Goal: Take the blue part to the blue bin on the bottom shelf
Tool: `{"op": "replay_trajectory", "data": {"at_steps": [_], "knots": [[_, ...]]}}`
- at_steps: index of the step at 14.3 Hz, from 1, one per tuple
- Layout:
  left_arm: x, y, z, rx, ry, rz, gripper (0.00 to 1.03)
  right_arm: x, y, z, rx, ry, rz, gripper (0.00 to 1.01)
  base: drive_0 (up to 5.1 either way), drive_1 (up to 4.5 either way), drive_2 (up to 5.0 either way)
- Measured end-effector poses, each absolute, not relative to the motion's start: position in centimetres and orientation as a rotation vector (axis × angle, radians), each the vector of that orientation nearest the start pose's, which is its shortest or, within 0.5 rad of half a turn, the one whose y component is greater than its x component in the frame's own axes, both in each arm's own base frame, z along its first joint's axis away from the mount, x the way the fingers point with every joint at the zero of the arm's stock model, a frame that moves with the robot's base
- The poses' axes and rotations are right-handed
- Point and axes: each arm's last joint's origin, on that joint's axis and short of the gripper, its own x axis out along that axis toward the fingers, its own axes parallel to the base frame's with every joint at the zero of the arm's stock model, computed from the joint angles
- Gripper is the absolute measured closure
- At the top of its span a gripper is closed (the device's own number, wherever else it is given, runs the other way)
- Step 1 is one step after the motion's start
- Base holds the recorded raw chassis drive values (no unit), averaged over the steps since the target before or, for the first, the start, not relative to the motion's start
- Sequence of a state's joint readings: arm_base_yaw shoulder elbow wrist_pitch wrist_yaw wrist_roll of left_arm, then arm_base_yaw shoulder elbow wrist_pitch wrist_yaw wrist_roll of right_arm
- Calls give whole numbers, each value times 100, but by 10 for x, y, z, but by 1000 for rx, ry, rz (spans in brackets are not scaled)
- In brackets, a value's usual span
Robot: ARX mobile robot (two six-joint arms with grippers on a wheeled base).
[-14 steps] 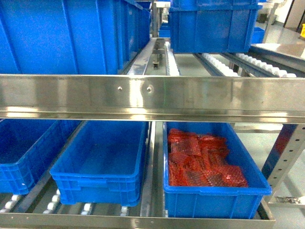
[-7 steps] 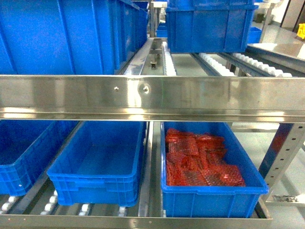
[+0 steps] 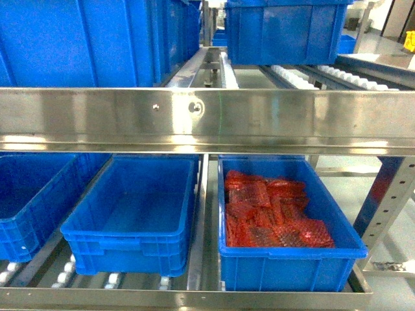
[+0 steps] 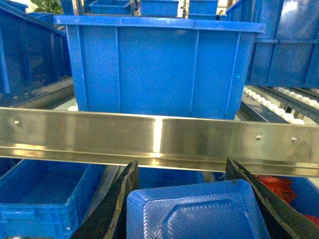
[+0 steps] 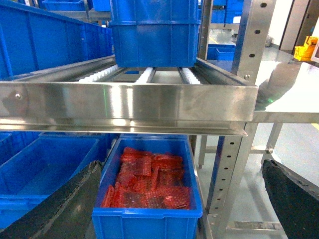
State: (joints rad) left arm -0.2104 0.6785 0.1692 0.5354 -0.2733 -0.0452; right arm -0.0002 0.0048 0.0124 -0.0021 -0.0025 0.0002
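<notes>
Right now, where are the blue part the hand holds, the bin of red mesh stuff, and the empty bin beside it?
blue part (image 4: 199, 211), left wrist view, textured top face.
bin of red mesh (image 3: 285, 264), head view, front wall.
empty bin (image 3: 126, 251), head view, front wall.

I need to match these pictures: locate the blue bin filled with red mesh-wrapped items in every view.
Head: the blue bin of red mesh-wrapped items sits lower right, on the bottom tier.
Left wrist: only a red sliver shows at the lower right.
Right wrist: lower centre.
Shared landmark: the steel front rail above it.
</notes>
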Motion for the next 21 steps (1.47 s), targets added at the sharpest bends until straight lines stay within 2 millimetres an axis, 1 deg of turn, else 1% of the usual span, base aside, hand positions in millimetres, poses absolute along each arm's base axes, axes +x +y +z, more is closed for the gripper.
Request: {"op": "replay_trajectory", "data": {"at_steps": [21], "knots": [[152, -24, 204, -51, -23, 62, 59, 97, 0, 167, 1, -2, 0, 3, 0, 0, 0]]}}
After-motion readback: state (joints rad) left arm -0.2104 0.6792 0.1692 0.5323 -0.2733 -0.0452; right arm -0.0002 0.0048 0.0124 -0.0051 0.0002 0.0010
